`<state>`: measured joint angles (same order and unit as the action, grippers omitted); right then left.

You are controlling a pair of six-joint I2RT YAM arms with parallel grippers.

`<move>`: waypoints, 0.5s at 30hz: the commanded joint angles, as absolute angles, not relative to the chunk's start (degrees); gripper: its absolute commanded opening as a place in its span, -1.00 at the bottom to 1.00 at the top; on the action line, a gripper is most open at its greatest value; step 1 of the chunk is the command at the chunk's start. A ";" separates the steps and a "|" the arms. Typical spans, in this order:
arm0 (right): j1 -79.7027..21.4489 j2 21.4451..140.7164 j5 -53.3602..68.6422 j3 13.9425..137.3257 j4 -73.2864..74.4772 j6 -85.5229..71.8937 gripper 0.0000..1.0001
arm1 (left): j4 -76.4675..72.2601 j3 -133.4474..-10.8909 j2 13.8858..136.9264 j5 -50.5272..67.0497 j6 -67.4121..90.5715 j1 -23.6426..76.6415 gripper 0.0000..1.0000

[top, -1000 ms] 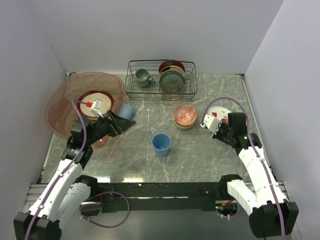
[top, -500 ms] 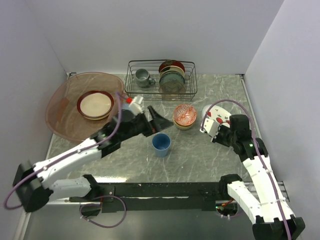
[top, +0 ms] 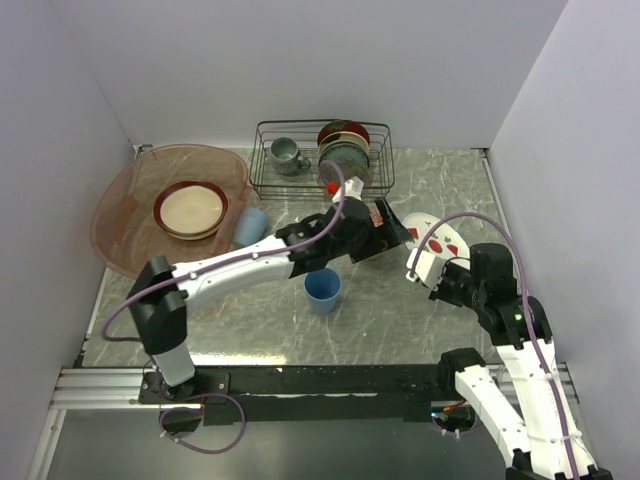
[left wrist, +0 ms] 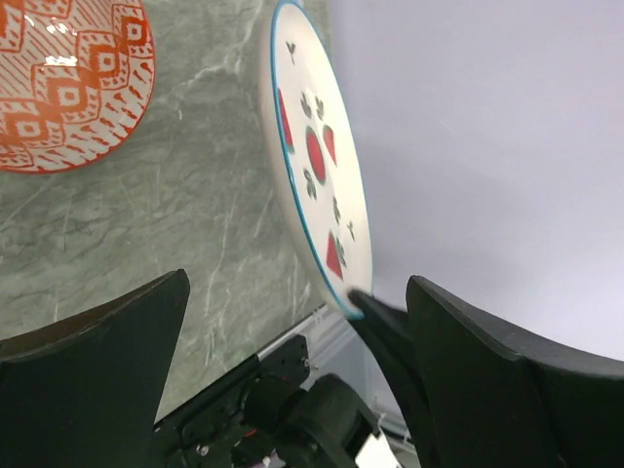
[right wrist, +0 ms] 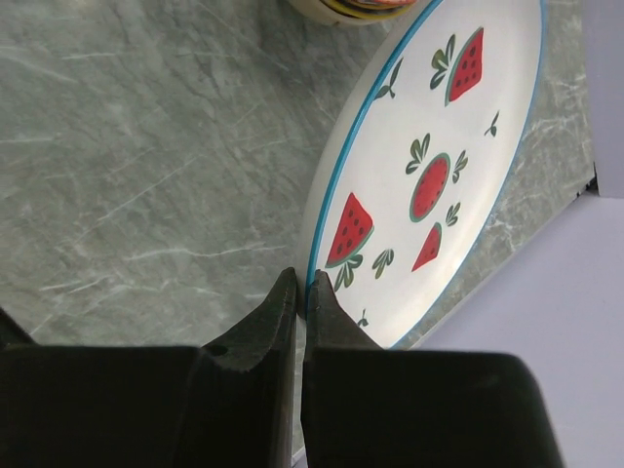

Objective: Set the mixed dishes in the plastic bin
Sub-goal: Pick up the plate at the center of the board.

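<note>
Plastic bin [top: 125, 190]: upper left of the top view, dark-red-rimmed cream plate [top: 190, 208] inside.
White plate [right wrist: 439, 166]: right of middle, tilted.
Left claw [left wrist: 297, 283]: wide open, holding nothing, beside the white plate.
Right claw [right wrist: 300, 288]: shut tight, pinching the white plate's rim.
Blue cup [top: 322, 288]: middle.

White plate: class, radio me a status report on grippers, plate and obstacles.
Right gripper shut on white plate rim. Left gripper open, facing it. Plate tilted, far from plastic bin. Left arm, upright blue cup between.
</note>
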<state>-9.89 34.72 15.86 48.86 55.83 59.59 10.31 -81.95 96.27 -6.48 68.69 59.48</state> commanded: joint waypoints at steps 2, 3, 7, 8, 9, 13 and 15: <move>-10.37 32.08 17.58 54.32 50.89 60.64 -1.00 | 16.61 -91.12 102.21 -10.02 71.01 61.00 0.99; -10.28 32.08 17.93 54.32 50.98 60.56 -1.00 | 18.09 -92.10 103.87 -10.28 71.10 61.34 0.99; -10.37 31.73 18.98 54.67 50.80 60.38 -1.00 | 22.31 -98.15 107.83 -10.81 71.10 61.61 0.80; -10.37 31.64 19.16 54.67 50.89 60.29 -1.00 | 23.28 -99.13 108.54 -10.90 71.10 61.70 0.74; -10.37 31.55 19.33 54.75 50.80 60.12 -1.00 | 23.90 -99.92 109.76 -10.99 71.02 61.70 0.68; -10.37 31.20 20.21 54.67 50.80 59.94 -1.00 | 24.61 -101.78 110.92 -10.81 70.84 61.79 0.23; -10.28 31.20 20.48 54.49 50.80 59.85 -1.00 | 23.82 -101.69 110.92 -10.20 70.58 61.79 -0.04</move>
